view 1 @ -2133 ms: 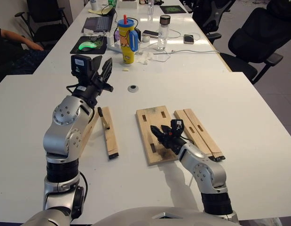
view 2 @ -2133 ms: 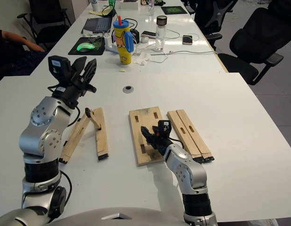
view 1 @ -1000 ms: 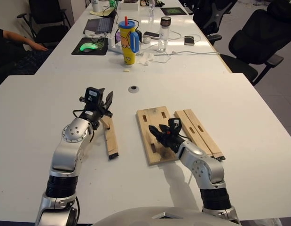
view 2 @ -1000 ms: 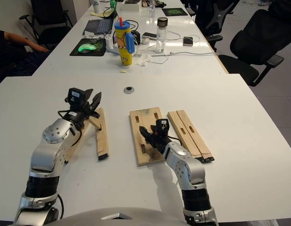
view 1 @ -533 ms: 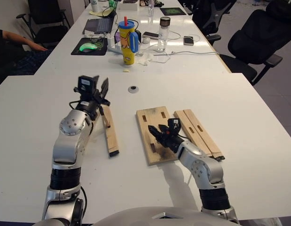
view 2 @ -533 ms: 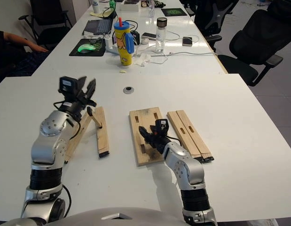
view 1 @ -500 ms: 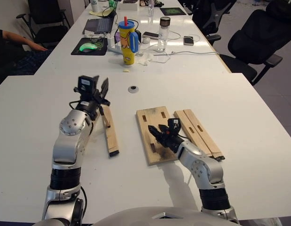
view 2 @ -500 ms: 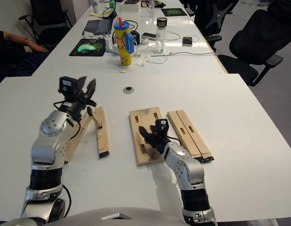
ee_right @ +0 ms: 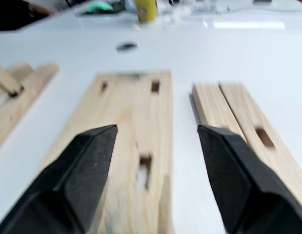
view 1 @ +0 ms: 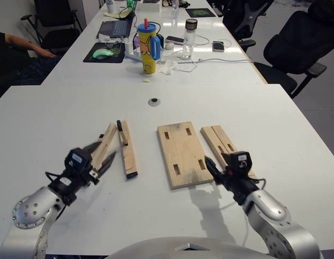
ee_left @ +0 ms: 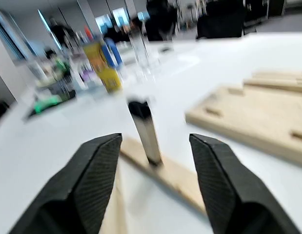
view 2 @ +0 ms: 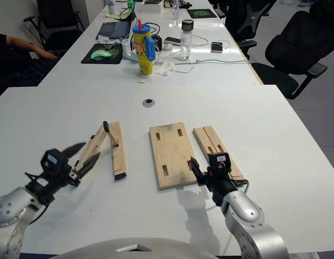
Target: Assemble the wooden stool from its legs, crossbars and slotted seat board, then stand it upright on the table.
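Stool parts lie flat on the white surface (view 1: 59, 113), mostly not yet joined. The slotted seat board (view 1: 183, 154) is in the middle. Two slotted leg pieces (view 1: 225, 144) lie side by side just beside it, on the robot's right. On the left, two more wooden strips (view 1: 126, 151) lie touching at their far ends. A short crossbar (view 2: 109, 134) with a black tip sticks up from them at a tilt.

The left gripper (ee_left: 154, 139) hangs low near the left strips. Its fingers (ee_left: 92, 185) are spread wide and hold nothing. The right gripper (ee_right: 156, 127) is at the near right corner of the seat board. Its fingers (ee_right: 82, 170) are also spread wide and hold nothing.

The wood looks hard and stiff, so it should not bend or squash. Each piece looks thin and probably light. The top looks smooth, so it may slip in a loose hold. Because the board lies flat, getting a finger under it may be tricky. A good place to hold is probably across a long side edge, away from the slots.

White surface lies open on all sides of the parts. A small round cap (view 1: 152, 101) sits beyond them. The yellow cup (view 1: 147, 46) and bottle (view 1: 189, 38) are well apart, on the far side. The near edge of the surface is close to the grippers, so pieces should not be pulled too far back.
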Available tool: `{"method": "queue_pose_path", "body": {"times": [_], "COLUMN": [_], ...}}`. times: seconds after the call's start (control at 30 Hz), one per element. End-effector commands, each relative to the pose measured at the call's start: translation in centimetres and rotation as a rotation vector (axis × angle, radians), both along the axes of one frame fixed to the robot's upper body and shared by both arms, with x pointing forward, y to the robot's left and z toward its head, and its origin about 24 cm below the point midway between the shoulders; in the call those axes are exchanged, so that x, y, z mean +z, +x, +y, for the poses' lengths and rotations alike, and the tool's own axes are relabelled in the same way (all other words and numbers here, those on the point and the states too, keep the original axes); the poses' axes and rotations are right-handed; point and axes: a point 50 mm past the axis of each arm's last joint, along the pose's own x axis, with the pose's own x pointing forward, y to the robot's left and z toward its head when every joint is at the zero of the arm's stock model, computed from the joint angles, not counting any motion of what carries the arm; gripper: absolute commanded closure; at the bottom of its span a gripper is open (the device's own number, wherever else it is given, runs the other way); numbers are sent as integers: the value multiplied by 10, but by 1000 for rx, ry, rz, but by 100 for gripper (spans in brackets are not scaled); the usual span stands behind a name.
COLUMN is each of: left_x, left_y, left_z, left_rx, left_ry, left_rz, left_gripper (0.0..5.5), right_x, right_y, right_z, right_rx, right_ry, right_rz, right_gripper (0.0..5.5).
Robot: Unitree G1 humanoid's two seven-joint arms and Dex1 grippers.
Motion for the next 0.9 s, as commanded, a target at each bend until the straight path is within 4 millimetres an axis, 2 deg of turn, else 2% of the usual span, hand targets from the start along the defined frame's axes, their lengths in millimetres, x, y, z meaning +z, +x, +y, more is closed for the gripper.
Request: {"method": "queue_pose_path", "body": {"times": [0.03, 0.13, 0.27, 0.43, 0.7, 0.77, 0.9], "left_x": [-19, -25, -27, -29, -25, -24, -22], "left_y": [-4, 7, 26, 32, 43, 46, 52], "left_z": [-6, -18, -29, -28, -31, -34, -37], "left_rx": [81, 109, 158, 212, 225, 228, 238], "left_ry": [-63, -109, -132, -107, -78, -109, -164], "left_rz": [205, 320, 387, 440, 466, 479, 517], "left_gripper": [222, 189, 189, 189, 189, 189, 189], "right_x": [-10, -14, -22, -26, -48, -54, -61], "right_y": [-16, -15, -1, 8, 16, 16, 15], "right_z": [1, 4, 3, 1, 4, 8, 27], "right_rx": [22, 38, 55, 69, 57, 66, 116], "right_ry": [152, 207, 158, 90, 47, 56, 195], "right_rz": [146, 177, 178, 144, 184, 208, 233], "right_gripper": [243, 243, 243, 243, 243, 243, 243]}}
